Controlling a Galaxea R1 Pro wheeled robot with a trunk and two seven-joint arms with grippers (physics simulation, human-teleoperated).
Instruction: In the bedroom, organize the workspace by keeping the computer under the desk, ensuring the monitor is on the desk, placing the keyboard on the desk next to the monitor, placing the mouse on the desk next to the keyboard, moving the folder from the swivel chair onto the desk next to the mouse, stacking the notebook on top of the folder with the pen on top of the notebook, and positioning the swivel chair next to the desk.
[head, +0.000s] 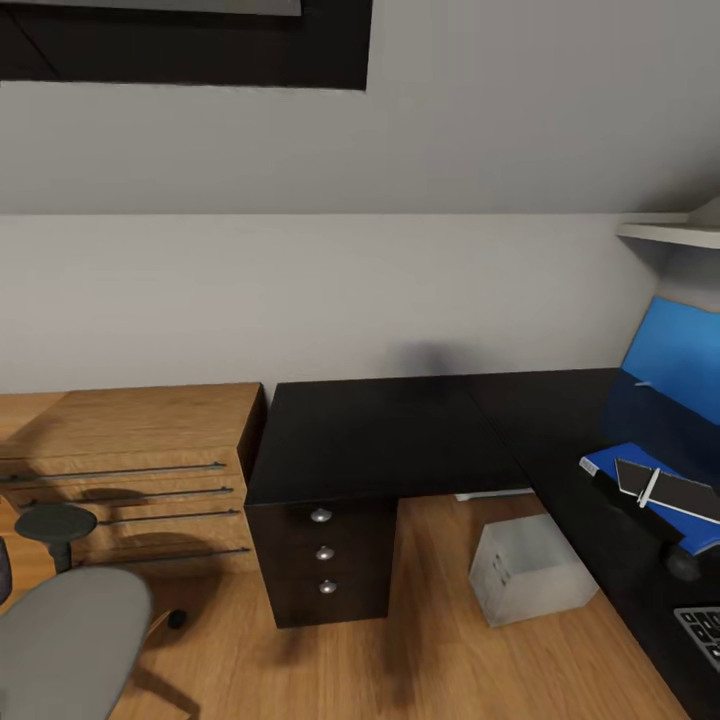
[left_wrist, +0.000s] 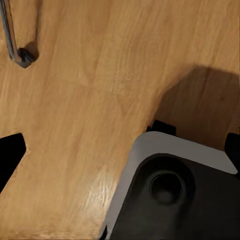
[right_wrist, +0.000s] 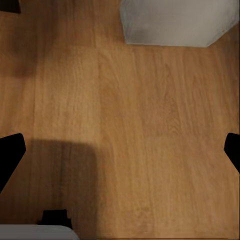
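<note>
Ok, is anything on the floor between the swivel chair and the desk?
Nothing visible: bare wood floor lies between the swivel chair and the drawer unit of the desk. The computer sits off that path, further right.

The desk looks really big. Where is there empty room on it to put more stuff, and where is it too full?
The desk is bare across its whole left wing, above the black drawers and beside the oak chest of drawers. The back corner by the wall is bare too. It is crowded along the right side, where the pen lies on the notebook on the blue folder, with the mouse and keyboard close by.
</note>
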